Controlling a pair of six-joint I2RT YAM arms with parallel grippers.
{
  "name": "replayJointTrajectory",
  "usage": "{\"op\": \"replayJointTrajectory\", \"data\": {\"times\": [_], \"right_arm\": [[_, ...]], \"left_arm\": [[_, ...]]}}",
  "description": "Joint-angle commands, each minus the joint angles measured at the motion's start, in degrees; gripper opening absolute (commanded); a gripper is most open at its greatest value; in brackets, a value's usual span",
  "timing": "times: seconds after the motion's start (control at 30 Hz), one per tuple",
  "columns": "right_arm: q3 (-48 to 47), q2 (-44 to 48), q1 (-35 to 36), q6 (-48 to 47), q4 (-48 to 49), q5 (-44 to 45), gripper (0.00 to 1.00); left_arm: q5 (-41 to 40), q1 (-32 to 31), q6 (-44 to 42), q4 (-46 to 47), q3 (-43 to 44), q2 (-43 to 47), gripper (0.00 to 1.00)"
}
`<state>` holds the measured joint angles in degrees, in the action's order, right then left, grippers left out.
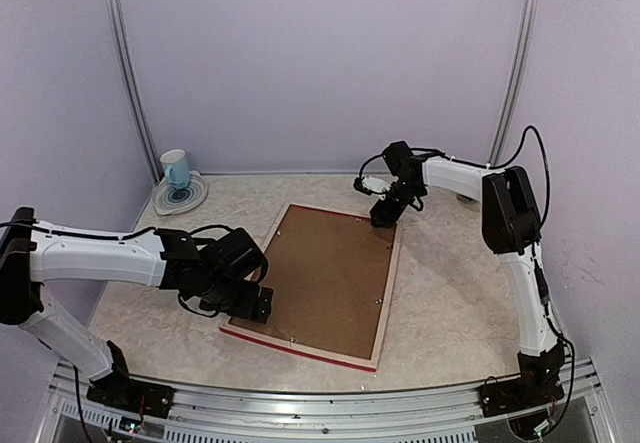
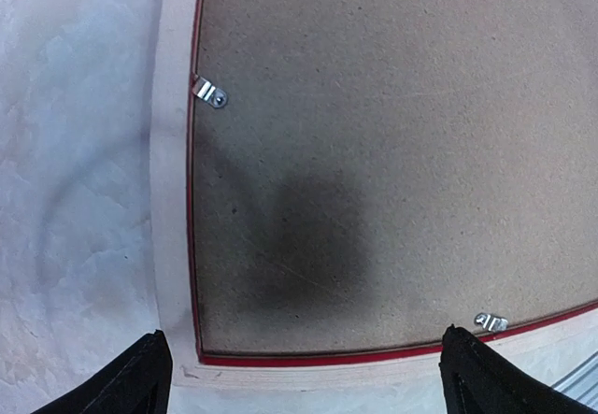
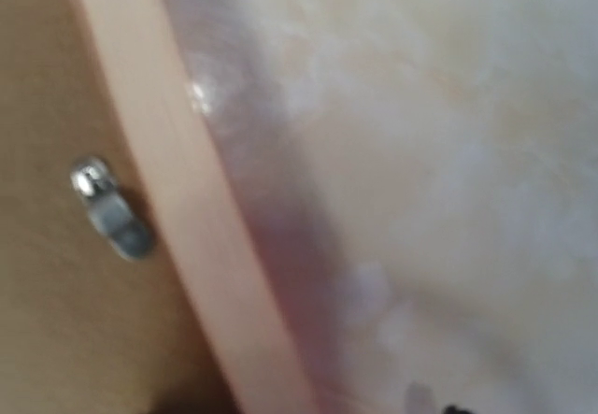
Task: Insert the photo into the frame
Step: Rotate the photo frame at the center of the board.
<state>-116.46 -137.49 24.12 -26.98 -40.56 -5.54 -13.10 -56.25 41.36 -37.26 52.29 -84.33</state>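
Two clips [image 2: 209, 92] on the frame [image 2: 173, 199] in left wrist view, left gripper [image 2: 303, 332] apart; right gripper [image 1: 384, 215] unclear.

Big flat red-and-pale-wood picture frame [image 1: 389, 293] hogs the middle of the marbled white table [image 1: 460, 293]. Bare strips run along the table's right and far edges, plenty to pass. Far-left corner's blocked by a light blue cup [image 1: 176, 169] on a round plate [image 1: 196, 199]. Black left gripper [image 1: 256, 304] hangs over the frame's near-left corner, black right gripper [image 1: 384, 215] sits at its far-right.
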Motion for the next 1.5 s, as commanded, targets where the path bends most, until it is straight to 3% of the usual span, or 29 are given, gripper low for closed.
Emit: {"op": "replayJointTrajectory", "data": {"times": [0.0,0.13,0.33,0.47,0.7,1.03,1.27,1.47], "right_arm": [[0.3,-1.8,-2.3,-0.1,-0.8,-8.8,0.57],[1.3,-1.6,-4.2,0.4,-0.6,-11.7,0.52],[3.0,-0.7,-5.7,1.4,0.0,-14.4,0.3],[3.1,-0.9,-6.2,1.6,-0.5,-16.4,0.26],[4.8,0.0,-7.4,7.8,0.7,-13.3,0.07],[29.7,16.3,-8.0,26.2,13.1,-14.0,0.08],[42.1,25.1,-1.3,35.3,12.7,-3.3,0.09],[51.3,31.2,0.6,42.9,15.3,-1.4,0.12]], "left_arm": [[7.0,-0.8,0.3,3.1,-1.0,2.0,0.99],[7.6,-1.4,0.4,3.8,-1.5,1.8,0.99],[7.4,-1.5,-0.1,5.2,-1.0,0.1,0.99],[7.0,-1.5,-0.4,5.5,-0.5,-0.6,0.99],[2.8,-1.2,-0.4,3.9,1.5,-1.2,0.99],[-0.8,5.7,-3.2,3.8,5.2,-1.2,0.99],[-1.0,13.4,-4.4,7.3,4.8,0.5,0.99],[-1.3,16.2,-4.6,10.0,2.8,-2.0,0.99]]}}
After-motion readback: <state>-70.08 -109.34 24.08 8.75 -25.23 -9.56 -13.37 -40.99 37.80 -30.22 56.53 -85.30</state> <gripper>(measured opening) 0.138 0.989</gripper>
